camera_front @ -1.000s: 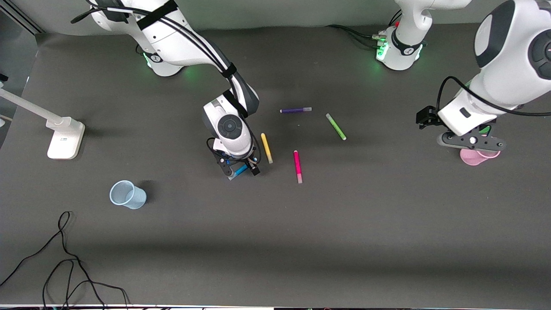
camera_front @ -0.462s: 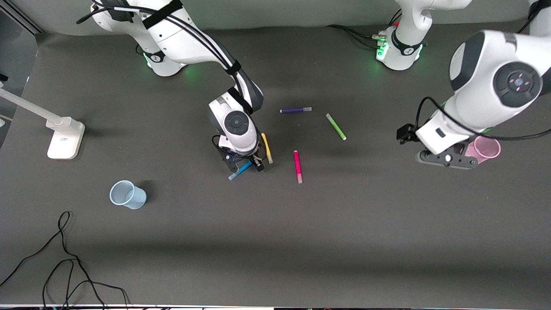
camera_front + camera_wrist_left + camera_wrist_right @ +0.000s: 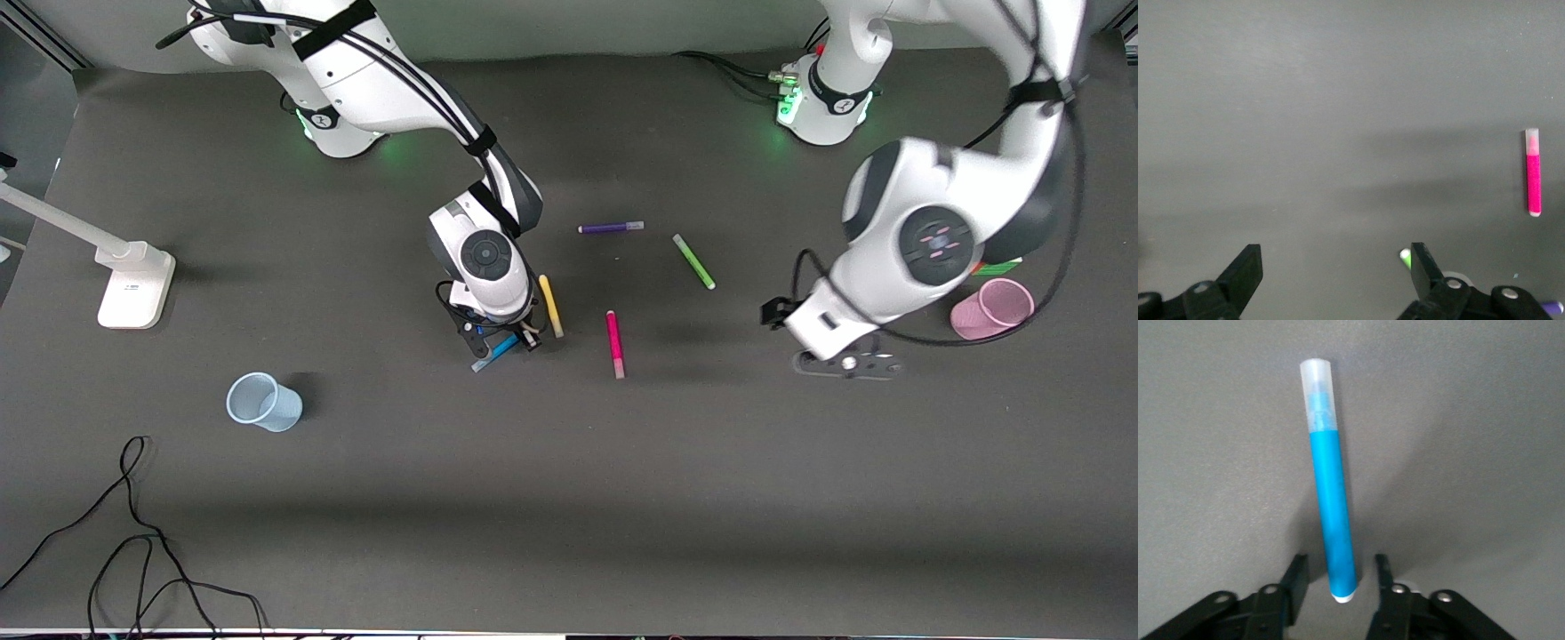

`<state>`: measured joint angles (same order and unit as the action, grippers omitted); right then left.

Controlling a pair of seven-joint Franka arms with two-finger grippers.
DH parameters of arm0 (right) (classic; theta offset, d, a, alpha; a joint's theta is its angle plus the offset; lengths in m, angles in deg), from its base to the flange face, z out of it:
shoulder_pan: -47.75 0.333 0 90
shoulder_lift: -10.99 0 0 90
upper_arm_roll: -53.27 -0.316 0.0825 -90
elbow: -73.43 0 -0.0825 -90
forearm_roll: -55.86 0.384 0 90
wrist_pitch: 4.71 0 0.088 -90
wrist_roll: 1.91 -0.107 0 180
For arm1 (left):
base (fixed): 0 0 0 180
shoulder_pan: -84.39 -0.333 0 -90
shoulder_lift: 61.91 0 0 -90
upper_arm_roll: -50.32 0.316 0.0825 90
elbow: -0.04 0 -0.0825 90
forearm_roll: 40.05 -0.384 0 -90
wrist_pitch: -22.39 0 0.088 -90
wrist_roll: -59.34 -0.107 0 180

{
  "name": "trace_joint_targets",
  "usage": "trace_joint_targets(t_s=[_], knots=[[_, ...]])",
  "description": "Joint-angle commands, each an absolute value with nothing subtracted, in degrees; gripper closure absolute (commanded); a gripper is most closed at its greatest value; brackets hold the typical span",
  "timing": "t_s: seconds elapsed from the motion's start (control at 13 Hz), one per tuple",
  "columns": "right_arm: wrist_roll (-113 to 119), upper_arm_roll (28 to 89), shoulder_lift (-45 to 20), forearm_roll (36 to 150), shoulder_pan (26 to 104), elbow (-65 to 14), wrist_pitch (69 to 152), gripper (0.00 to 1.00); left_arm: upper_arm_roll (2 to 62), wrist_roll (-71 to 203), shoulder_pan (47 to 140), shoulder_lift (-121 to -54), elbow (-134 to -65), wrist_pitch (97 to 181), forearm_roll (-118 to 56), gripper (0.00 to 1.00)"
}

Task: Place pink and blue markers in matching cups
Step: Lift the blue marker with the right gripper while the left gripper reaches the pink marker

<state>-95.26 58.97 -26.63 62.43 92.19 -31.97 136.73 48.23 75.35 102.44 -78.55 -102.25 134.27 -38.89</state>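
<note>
The blue marker [image 3: 494,353] lies on the table near the middle. My right gripper [image 3: 500,342] is low over it, open, fingers on either side of its blue end without touching. The right wrist view shows the marker [image 3: 1331,513] reaching out from between my fingers [image 3: 1340,570], pale cap away from me. The pink marker [image 3: 613,342] lies free beside it, toward the left arm's end. My left gripper [image 3: 845,364] is open and empty over bare table between the pink marker and the pink cup [image 3: 991,308]. The left wrist view shows the pink marker [image 3: 1533,172] ahead of the gripper [image 3: 1336,260]. The blue cup [image 3: 263,403] stands toward the right arm's end.
A yellow marker [image 3: 550,305] lies right beside my right gripper. A green marker [image 3: 693,261] and a purple marker [image 3: 610,228] lie farther from the front camera. A white stand [image 3: 133,284] and a black cable [image 3: 133,533] are at the right arm's end.
My left arm has swung from over the pink cup toward the pink marker, uncovering the cup. My right gripper has shifted slightly and stays astride the blue marker.
</note>
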Motion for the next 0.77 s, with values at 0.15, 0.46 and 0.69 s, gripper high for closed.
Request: trace_joint_targets(t_s=[0.15,0.46,0.69], knots=[[-94.2,59.3,-26.1,61.6,92.2,-31.7,135.7,0.70,48.9,93.5,112.1,-86.2,-101.8,141.7,-38.7,0.01],[-90.9,60.6,-23.7,61.7,92.0,-31.2,131.9,0.80,48.9,96.7,116.5,-91.3,-101.7,149.7,-38.4,0.01],[-88.7,61.7,-22.2,61.7,91.9,-29.0,125.8,0.84,48.8,101.3,119.4,-94.0,-101.3,154.0,-38.4,0.01]])
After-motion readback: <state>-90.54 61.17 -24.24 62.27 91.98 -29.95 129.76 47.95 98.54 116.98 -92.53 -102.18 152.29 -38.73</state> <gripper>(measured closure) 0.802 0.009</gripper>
